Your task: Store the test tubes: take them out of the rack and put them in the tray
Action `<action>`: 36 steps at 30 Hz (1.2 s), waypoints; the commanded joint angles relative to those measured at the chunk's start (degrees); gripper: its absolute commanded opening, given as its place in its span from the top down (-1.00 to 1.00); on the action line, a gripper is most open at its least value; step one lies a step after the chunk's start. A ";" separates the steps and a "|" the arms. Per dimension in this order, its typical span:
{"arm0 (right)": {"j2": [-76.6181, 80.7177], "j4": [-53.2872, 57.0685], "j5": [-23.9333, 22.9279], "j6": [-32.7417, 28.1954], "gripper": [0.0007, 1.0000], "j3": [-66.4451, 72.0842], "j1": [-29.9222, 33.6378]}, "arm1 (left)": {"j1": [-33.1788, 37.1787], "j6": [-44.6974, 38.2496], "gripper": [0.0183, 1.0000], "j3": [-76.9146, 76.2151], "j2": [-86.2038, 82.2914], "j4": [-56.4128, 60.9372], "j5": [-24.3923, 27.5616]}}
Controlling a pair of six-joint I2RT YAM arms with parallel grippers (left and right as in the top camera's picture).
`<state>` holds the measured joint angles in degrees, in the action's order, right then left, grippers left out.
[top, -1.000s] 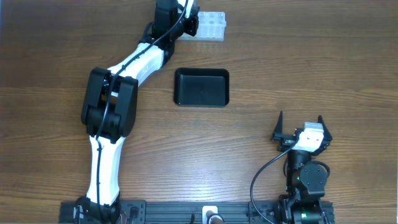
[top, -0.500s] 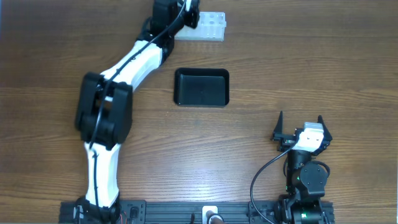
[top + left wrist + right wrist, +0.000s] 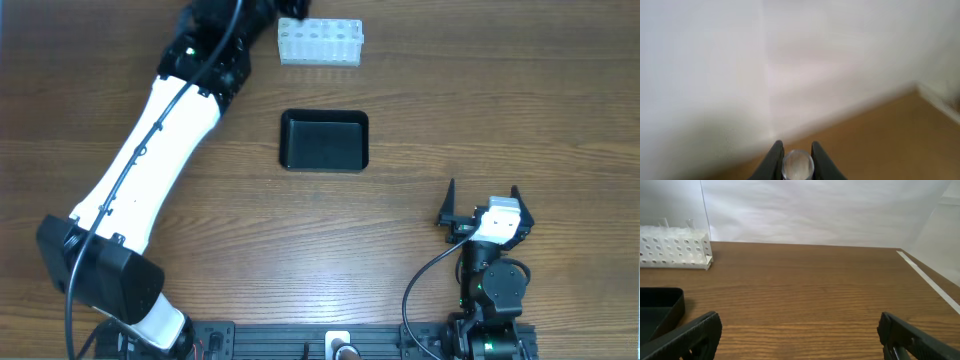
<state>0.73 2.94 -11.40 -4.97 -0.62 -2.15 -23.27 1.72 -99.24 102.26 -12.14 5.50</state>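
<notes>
The clear test tube rack (image 3: 320, 42) stands at the table's far edge, and its perforated side (image 3: 672, 252) faces the right wrist view, with a few tube tops above it. The black tray (image 3: 325, 140) lies nearer than the rack, and its corner (image 3: 657, 307) is bare inside. My left gripper (image 3: 288, 22) is lifted beside the rack's left end. In its own view the left gripper (image 3: 796, 150) is shut on a clear test tube (image 3: 798, 165), with wall and table edge behind. My right gripper (image 3: 482, 205) rests open near its base, and nothing sits between the spread fingers of the right gripper (image 3: 800, 340).
Bare wooden table (image 3: 500, 100) stretches right of the tray and rack. A white wall (image 3: 815, 210) rises just behind the table's far edge. The left arm's long white link (image 3: 150, 160) crosses the table's left half.
The left arm has risen and swung its elbow toward the left. Its gripper has lifted off the rack's left end with a tube in it. The right arm has stayed still.
</notes>
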 commanded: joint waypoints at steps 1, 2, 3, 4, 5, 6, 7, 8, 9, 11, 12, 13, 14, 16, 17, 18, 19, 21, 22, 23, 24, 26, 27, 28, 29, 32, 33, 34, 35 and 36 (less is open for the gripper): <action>-0.46 0.09 -0.68 -0.26 -0.99 0.33 0.42 | -1.33 10.58 0.76 0.98 4.37 -15.91 -5.25; -0.46 0.09 -0.68 -0.26 -0.99 0.33 0.42 | -1.60 12.72 0.77 0.98 5.64 -19.21 -6.45; -0.46 0.09 -0.68 -0.26 -0.99 0.33 0.42 | -1.90 14.49 0.78 0.98 6.97 -21.84 -7.43; -0.46 0.07 -0.68 -0.26 -0.99 0.33 0.42 | -2.25 15.98 0.79 0.98 8.96 -23.98 -8.20; -0.46 0.09 -0.68 -0.26 -0.98 0.33 0.42 | -2.80 16.83 0.79 0.98 11.67 -25.00 -8.20; -0.46 0.09 -0.68 -0.26 -0.98 0.33 0.42 | -2.99 16.83 0.78 0.98 12.70 -24.98 -8.15; -0.46 0.09 -0.68 -0.26 -0.98 0.33 0.42 | -3.37 17.11 0.76 0.98 13.75 -24.98 -8.15; -0.46 0.09 -0.68 -0.26 -0.99 0.33 0.42 | -3.67 17.44 0.75 0.98 14.51 -25.05 -8.17; -0.46 0.09 -0.68 -0.26 -0.98 0.33 0.42 | -3.96 18.18 0.73 0.98 15.15 -25.29 -8.20; -0.46 0.09 -0.68 -0.26 -0.98 0.33 0.42 | -4.39 19.82 0.73 0.98 16.37 -26.01 -8.15; -0.46 0.07 -0.68 -0.26 -0.98 0.33 0.42 | -4.55 20.09 0.73 0.98 16.81 -26.34 -8.17; -0.46 0.09 -0.68 -0.26 -0.98 0.33 0.42 | -4.66 20.22 0.73 0.98 17.38 -26.58 -8.17; -0.46 0.09 -0.68 -0.26 -0.99 0.33 0.42 | -4.72 20.22 0.73 0.98 17.86 -26.71 -8.17; -0.46 0.09 -0.68 -0.26 -0.98 0.33 0.42 | -4.74 20.20 0.72 0.98 18.78 -27.12 -8.20; -0.46 0.07 -0.68 -0.26 -0.98 0.33 0.42 | -4.74 20.22 0.72 0.98 19.28 -27.43 -8.17; -0.46 0.09 -0.68 -0.26 -0.99 0.33 0.42 | -4.74 20.22 0.72 0.98 19.61 -27.93 -8.15; -0.46 0.09 -0.68 -0.26 -0.99 0.33 0.42 | -4.74 20.22 0.72 0.98 19.93 -28.39 -8.15; -0.46 0.09 -0.68 -0.26 -0.98 0.33 0.42 | -4.76 20.22 0.72 0.98 20.26 -29.38 -8.15; -0.46 0.09 -0.68 -0.26 -0.99 0.33 0.42 | -4.74 20.22 0.72 0.98 20.35 -29.92 -8.15; -0.46 0.09 -0.68 -0.26 -0.98 0.33 0.42 | -4.74 20.24 0.71 0.98 20.35 -30.47 -8.15; -0.46 0.09 -0.68 -0.26 -0.98 0.33 0.42 | -4.74 20.26 0.70 0.98 20.35 -30.99 -8.13; -0.46 0.07 -0.68 -0.26 -0.98 0.33 0.42 | -4.74 21.16 0.70 0.98 20.35 -32.04 -8.17; -0.46 0.07 -0.68 -0.26 -0.99 0.33 0.42 | -4.74 21.29 0.70 0.98 20.39 -32.35 -8.15; -0.46 0.09 -0.68 -0.26 -0.99 0.33 0.42 | -4.74 21.27 0.70 0.98 20.48 -32.48 -8.17; -0.46 0.07 -0.68 -0.26 -0.99 0.33 0.42 | -4.74 21.27 0.70 0.98 20.57 -32.48 -8.17; -0.46 0.09 -0.68 -0.26 -0.98 0.33 0.42 | -4.74 21.27 0.69 0.98 20.76 -32.46 -8.17; -0.46 0.09 -0.68 -0.26 -0.99 0.33 0.42 | -4.74 21.27 0.69 0.98 20.83 -32.48 -8.17; -0.46 0.09 -0.68 -0.26 -0.98 0.33 0.42 | -4.74 21.27 0.69 0.98 20.98 -32.48 -8.17; -0.46 0.09 -0.68 -0.26 -0.98 0.33 0.42 | -4.74 21.27 0.69 0.98 21.11 -32.48 -8.17; -0.46 0.09 -0.68 -0.26 -0.99 0.33 0.42 | -4.74 21.27 0.69 0.98 21.20 -32.50 -8.15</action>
<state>0.73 2.96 -11.40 -4.95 -0.62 -2.15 -28.21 22.17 -98.45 121.99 -44.56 -2.00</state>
